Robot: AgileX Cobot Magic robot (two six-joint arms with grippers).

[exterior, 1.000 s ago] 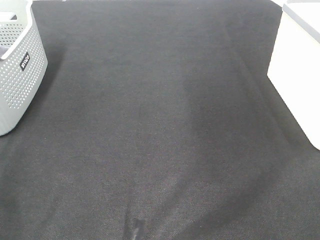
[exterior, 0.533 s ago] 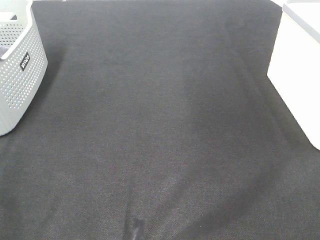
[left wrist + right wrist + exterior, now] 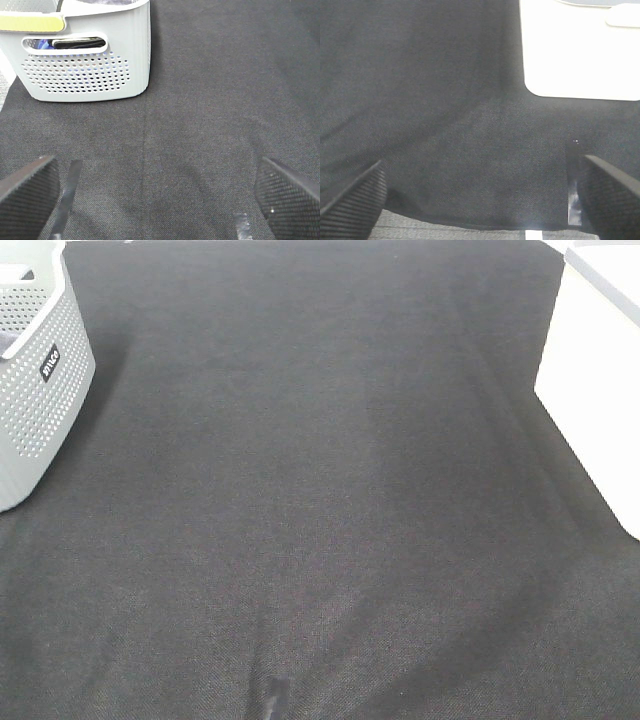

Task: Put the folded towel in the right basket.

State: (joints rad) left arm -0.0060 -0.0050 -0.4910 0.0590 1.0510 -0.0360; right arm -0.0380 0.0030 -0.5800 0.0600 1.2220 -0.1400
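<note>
You see 2 baskets. The grey perforated basket (image 3: 35,380) sits at the table's (image 3: 320,500) left edge; the white right basket (image 3: 600,390) sits at the right edge, its rim cut off by the frame. The folded towel isn't visible in any view; location can't be told. Dark cloth covers the table between the baskets, w/ wide open room mid-table. 2 sets of fingers: left gripper (image 3: 160,200) fingers (image 3: 27,187) spread wide, holding nothing; right gripper (image 3: 480,195) fingers (image 3: 355,200) spread wide, holding nothing. Cloth hem shows near the right fingers.
</note>
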